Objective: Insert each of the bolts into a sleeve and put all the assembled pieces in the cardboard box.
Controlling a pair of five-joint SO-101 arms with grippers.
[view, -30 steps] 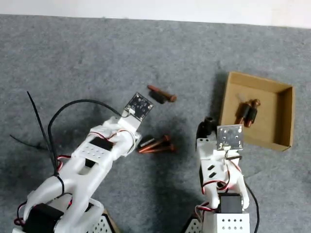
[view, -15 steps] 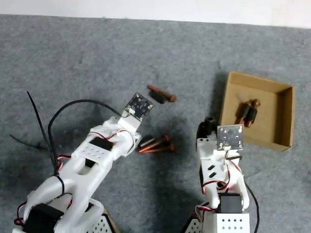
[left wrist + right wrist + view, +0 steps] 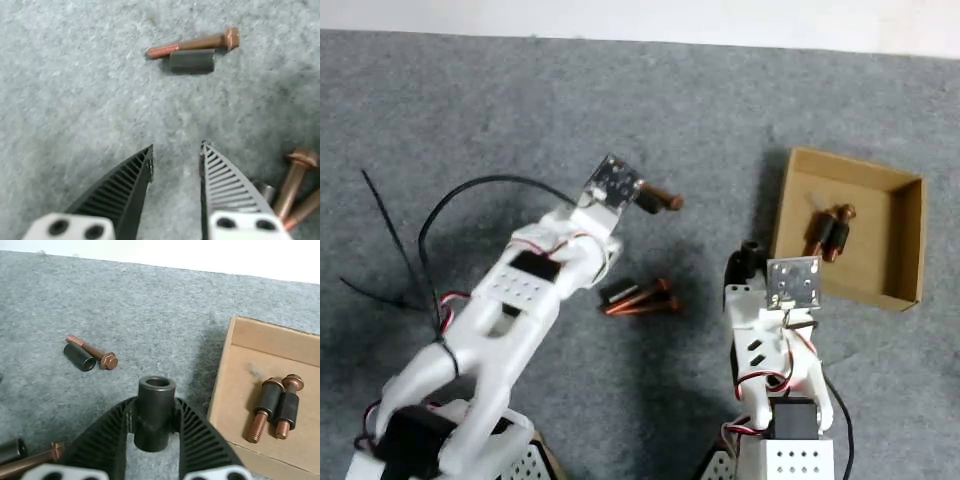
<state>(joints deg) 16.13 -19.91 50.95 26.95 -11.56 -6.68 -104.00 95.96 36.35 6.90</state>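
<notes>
Right pincer (image 3: 154, 406) around sleeve (image 3: 156, 390), long axis across its fingers (image 3: 196, 429).

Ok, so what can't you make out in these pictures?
High view: the left arm's camera board covers one end of the lone copper bolt beside the black cylindrical sleeve.
Left wrist view: the frame edge cuts off a copper bolt, and the right-hand finger hides part of a dark metal sleeve.
Right wrist view: the edge crops that same cluster.
</notes>
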